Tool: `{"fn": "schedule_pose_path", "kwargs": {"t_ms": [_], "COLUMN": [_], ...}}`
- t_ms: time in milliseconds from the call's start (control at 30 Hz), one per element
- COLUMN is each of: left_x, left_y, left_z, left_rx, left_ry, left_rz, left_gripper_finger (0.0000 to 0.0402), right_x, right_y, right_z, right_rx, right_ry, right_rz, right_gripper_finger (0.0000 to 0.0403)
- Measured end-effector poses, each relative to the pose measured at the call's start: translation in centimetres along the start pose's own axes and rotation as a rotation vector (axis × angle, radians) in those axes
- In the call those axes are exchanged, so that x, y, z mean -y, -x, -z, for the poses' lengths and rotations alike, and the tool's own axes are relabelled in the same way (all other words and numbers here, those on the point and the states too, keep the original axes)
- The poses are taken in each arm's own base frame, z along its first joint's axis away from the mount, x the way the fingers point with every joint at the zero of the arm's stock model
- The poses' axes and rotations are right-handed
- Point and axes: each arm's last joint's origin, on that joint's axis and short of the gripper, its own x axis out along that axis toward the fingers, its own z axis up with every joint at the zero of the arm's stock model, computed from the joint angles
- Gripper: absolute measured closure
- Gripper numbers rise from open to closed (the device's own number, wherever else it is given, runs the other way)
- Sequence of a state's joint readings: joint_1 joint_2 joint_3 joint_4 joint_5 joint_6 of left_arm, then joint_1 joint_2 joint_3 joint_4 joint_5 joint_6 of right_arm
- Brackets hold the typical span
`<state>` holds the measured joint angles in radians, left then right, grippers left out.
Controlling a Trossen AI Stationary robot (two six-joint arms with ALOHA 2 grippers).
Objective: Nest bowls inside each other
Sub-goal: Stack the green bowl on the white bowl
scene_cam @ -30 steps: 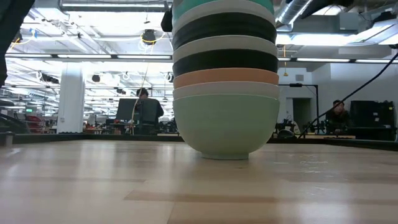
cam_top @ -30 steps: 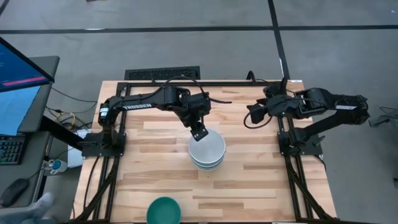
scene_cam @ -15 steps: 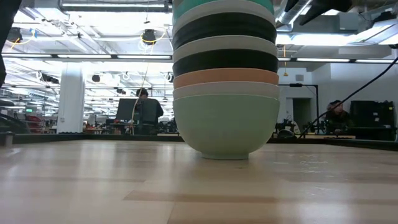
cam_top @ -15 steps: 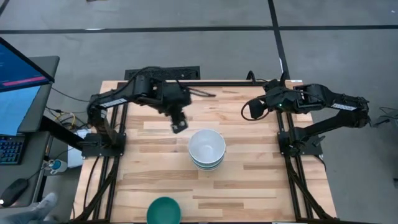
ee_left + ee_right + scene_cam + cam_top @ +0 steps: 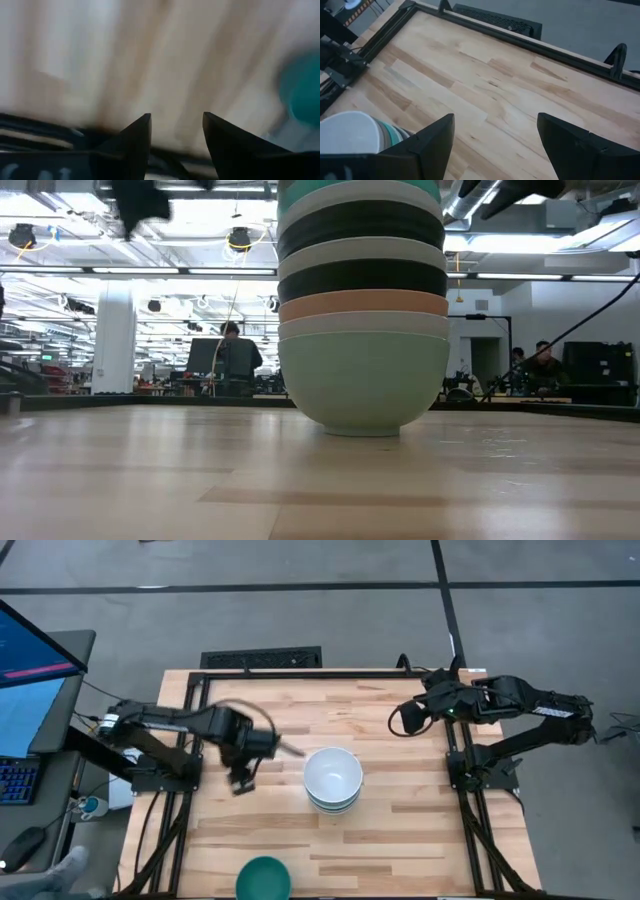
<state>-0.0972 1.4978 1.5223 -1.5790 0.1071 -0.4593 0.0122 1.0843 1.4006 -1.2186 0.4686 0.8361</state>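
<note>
Nested stack of bowls [image 5: 333, 780] at mid desk [image 5: 400, 840], white bowl on top. From the low camera, layers from the bottom up: mint green [image 5: 362, 380], white, orange [image 5: 362, 304], black, white, black, white, turquoise at the upper edge. Lone dark teal bowl [image 5: 263, 878] at the near edge of the desk, well apart from the stack and left of it in the overhead picture.

Left gripper [image 5: 243, 781] blurred above the desk, left of the stack and clear of it, touching no bowl; jaws parted and empty in the wrist camera, with a teal blur to one side [image 5: 302, 95].

Right gripper [image 5: 403, 720] parked over the far right part of the desk, apart from the stack; jaws spread wide, nothing between them, bare planks ahead and the rim of the stack in a corner [image 5: 355, 135].

People seated in the room behind the desk.
</note>
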Motion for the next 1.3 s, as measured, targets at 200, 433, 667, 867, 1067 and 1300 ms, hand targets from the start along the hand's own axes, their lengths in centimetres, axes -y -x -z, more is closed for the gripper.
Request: {"fn": "schedule_pose_path", "kwargs": {"t_ms": [200, 433, 667, 867, 1067, 1300], "left_x": [2.7, 7.6, 10.7, 11.6, 12.2, 13.7], "left_y": [-5.0, -8.8, -11.6, -12.9, -15.2, -16.9], "left_z": [3.1, 4.5, 6.7, 8.4, 8.8, 8.1], "left_rx": [-0.084, 0.013, 0.063, 0.18, 0.161, 0.179], "left_ry": [-0.069, -0.154, -0.13, -0.041, 0.059, 0.071], "left_rz": [0.21, 0.45, 0.577, 0.51, 0.445, 0.486], "left_gripper_finger": [0.0232, 0.0233, 0.0233, 0.0233, 0.0233, 0.0233], "right_x": [0.0, -0.2, -0.3, -0.3, -0.3, -0.3], "right_y": [0.0, 0.1, 0.2, 0.2, 0.2, 0.2], "right_z": [0.0, 0.1, 0.3, 0.3, 0.3, 0.3], "right_rx": [-0.001, -0.003, -0.005, -0.006, -0.005, -0.005], "right_ry": [0.028, 0.035, 0.041, 0.044, 0.043, 0.041], "right_rz": [-0.002, -0.009, -0.016, -0.019, -0.019, -0.021], "right_gripper_finger": [0.0097, 0.0097, 0.0097, 0.0097, 0.0097, 0.0097]}}
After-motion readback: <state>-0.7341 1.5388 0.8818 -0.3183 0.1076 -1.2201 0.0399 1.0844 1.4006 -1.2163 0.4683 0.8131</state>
